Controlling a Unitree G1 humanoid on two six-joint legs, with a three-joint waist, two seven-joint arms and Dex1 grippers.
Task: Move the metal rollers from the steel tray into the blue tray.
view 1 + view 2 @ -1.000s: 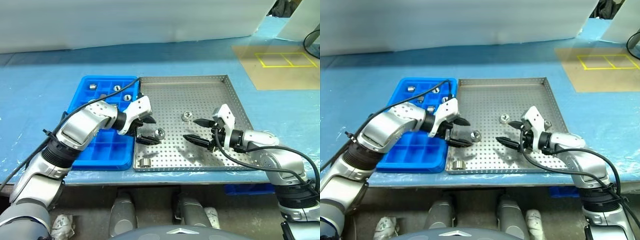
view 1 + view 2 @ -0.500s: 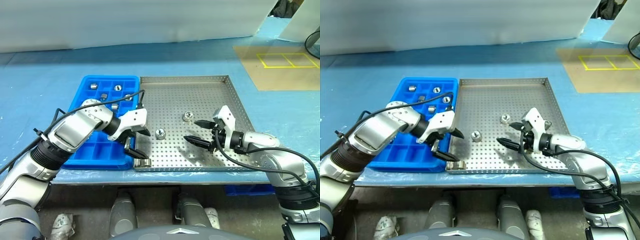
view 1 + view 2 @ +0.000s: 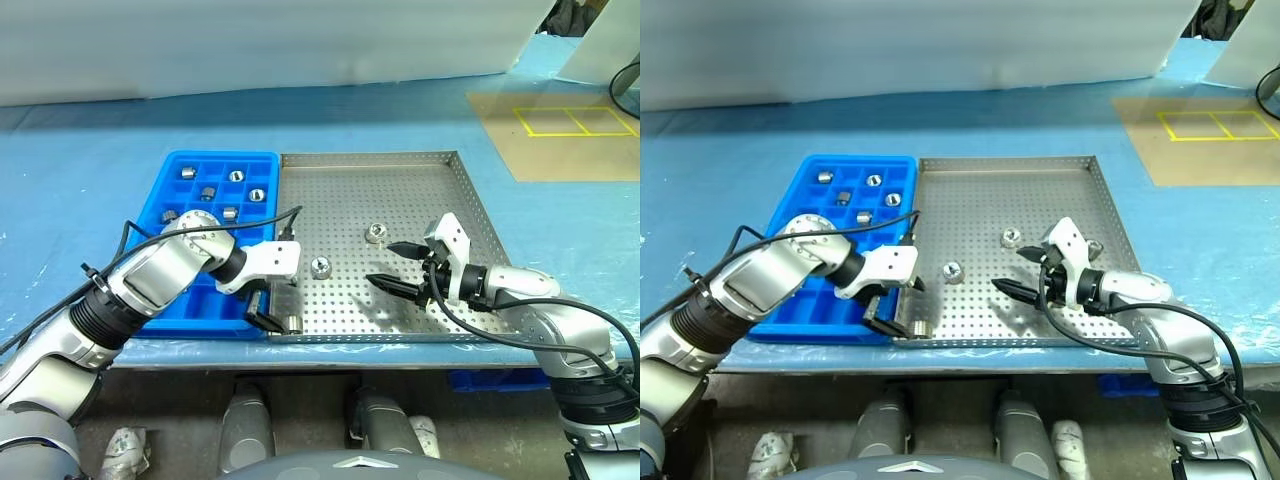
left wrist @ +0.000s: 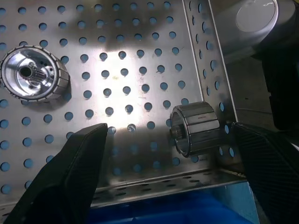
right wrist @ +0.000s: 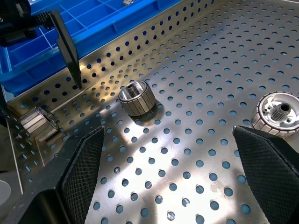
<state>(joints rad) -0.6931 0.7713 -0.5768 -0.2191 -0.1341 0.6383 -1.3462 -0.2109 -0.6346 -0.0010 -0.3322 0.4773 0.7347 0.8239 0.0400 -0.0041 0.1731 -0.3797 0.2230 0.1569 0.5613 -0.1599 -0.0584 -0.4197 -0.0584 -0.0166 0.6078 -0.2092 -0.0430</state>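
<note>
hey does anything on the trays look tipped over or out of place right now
One metal roller lies tipped on its side in the near corner of the steel tray, against the rim by the blue tray. The other rollers in the steel tray stand upright, but some in the blue tray lie on their sides. Nothing looks spilled or damaged.

Surroundings of the work area, seen from the head camera.
A counter (image 3: 90,190) covered with a light blue sheet spans the scene; a white panel (image 3: 260,45) stands along its far edge. At the far right lies a tan mat (image 3: 560,135) marked with a yellow outlined rectangle (image 3: 572,120) split into two boxes. A black cable (image 3: 622,88) curves beside the mat's right edge.
</note>
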